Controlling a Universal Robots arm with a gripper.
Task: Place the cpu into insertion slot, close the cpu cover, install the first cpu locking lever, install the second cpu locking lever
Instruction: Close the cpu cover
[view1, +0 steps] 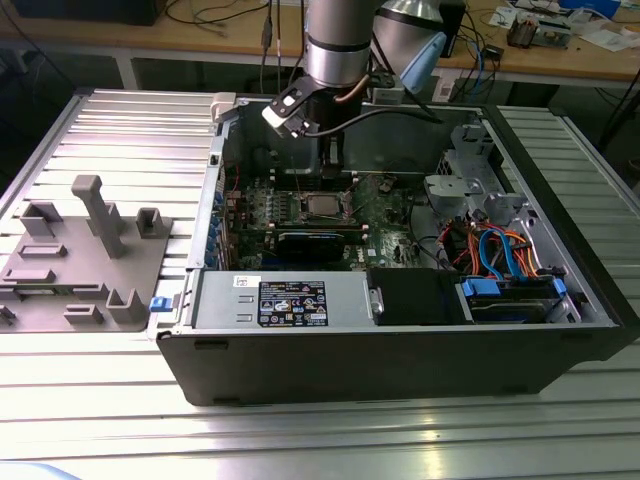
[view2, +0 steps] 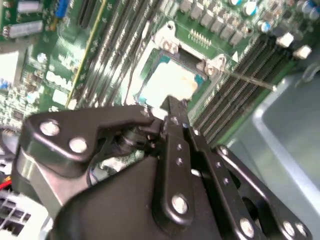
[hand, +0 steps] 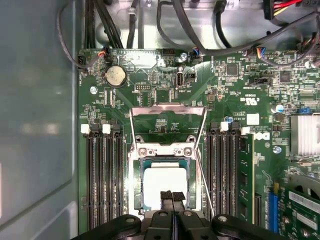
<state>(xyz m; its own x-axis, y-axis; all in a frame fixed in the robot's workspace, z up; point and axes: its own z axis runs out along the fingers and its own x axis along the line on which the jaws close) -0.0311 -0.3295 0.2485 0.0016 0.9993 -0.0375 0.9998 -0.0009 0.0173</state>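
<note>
The cpu (hand: 162, 182) lies flat in the insertion slot (hand: 134, 175) on the green board, its pale metal top showing in both wrist views (view2: 172, 82). The cpu cover (hand: 167, 106) stands swung open behind the slot, hinged at the edge away from my fingers. One thin locking lever (hand: 202, 182) slants up along one side of the slot and shows as a wire (view2: 250, 80) in the second wrist view. My gripper (hand: 172, 196) hangs just over the cpu's near edge with its black fingers pressed together and nothing between them. In the exterior view my gripper (view1: 335, 165) reaches down into the case over the slot (view1: 320, 206).
Long black memory slots (hand: 105, 175) flank the socket on both sides. Cable bundles (hand: 200, 30) run along the board's far edge. The case walls (view1: 400, 350), a black box (view1: 415, 295) and drive cages (view1: 510, 290) hem the board in. A grey fixture (view1: 90, 250) sits outside on the exterior view's left.
</note>
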